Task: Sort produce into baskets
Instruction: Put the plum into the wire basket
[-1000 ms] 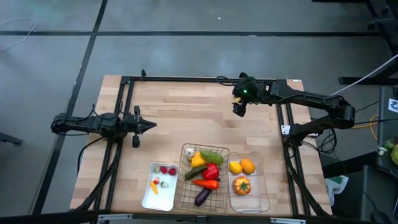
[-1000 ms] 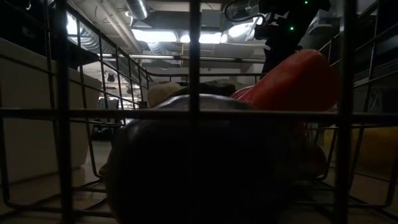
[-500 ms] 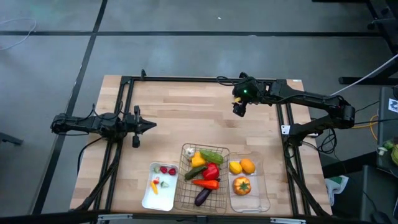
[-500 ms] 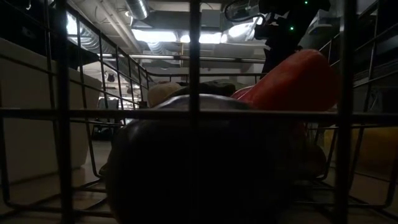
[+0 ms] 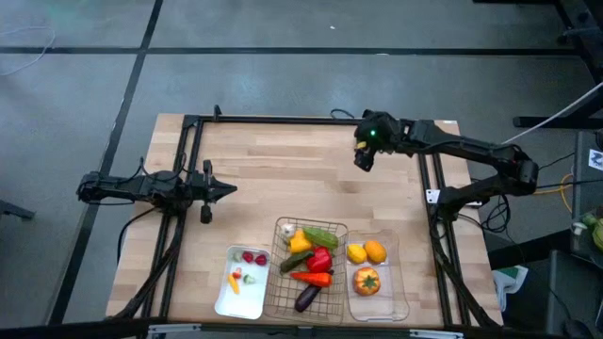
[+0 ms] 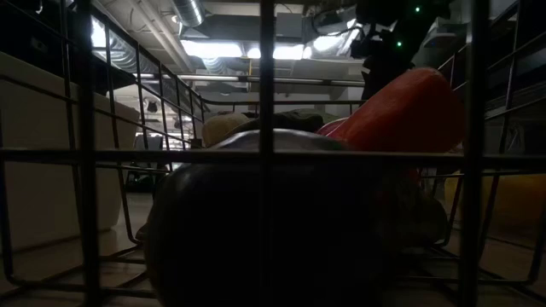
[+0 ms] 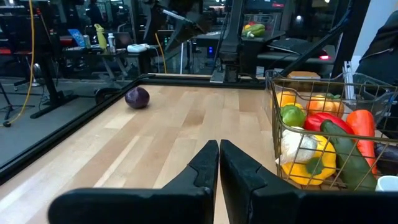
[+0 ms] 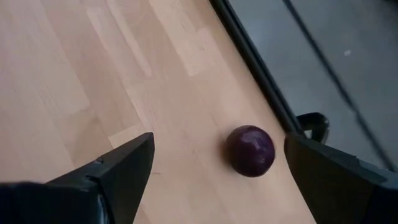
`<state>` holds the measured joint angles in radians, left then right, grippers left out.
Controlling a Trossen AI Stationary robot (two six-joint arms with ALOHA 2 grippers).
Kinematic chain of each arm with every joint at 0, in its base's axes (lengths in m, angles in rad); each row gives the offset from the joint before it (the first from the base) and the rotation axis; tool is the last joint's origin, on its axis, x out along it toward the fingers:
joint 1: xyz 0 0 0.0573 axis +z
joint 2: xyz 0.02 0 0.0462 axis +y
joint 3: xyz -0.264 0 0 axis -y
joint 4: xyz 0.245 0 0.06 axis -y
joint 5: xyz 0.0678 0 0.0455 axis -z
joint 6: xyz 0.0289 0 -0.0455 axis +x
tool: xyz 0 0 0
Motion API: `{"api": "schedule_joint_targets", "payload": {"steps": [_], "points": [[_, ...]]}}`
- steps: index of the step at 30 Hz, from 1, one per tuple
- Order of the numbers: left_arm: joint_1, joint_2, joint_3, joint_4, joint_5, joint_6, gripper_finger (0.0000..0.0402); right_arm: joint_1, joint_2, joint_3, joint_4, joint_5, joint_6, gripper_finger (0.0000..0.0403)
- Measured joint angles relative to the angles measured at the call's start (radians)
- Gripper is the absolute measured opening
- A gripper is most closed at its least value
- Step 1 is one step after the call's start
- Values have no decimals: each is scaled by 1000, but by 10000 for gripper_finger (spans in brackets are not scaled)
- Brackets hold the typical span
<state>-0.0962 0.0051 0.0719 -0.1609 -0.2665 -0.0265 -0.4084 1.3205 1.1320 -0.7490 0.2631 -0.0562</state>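
At the near edge of the wooden surface the three containers sit in a row: the white tray on the left with small red balls and a few tiny pieces in it, the wire-mesh basket in the middle, and the clear plastic bin on the right. The basket holds a yellow pepper, a red pepper, green cucumbers, a carrot and a purple eggplant. The bin holds a lemon, an orange and an orange-red fruit.

Farther back on the left, the left arm lies low and stretched out sideways toward the middle of the surface, its left tool pressed together with nothing between the fingers.

At the far right, the right arm reaches in over the rail, bent at the elbow, wrist tipped downward. Its right tool stands wide apart above a round purple piece that rests on the wood just beside the black rail, touching neither finger.
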Motion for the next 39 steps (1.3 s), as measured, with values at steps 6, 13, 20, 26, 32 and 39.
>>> {"api": "schedule_joint_targets", "payload": {"steps": [6,13,20,26,32,39], "points": [[0,0,0,0,0,0,13,-116,0,0,0,-136,55,356],[0,0,0,0,0,0,13,-208,0,0,1,-188,84,395],[0,0,0,-1,0,0,13,-250,72,0,52,-171,104,398],[0,0,0,-1,0,0,13,-282,172,0,51,-159,229,393],[0,0,0,-1,0,0,13,-282,242,0,62,-138,246,393],[0,0,0,-1,0,0,13,-295,299,0,68,-132,267,392]]}}
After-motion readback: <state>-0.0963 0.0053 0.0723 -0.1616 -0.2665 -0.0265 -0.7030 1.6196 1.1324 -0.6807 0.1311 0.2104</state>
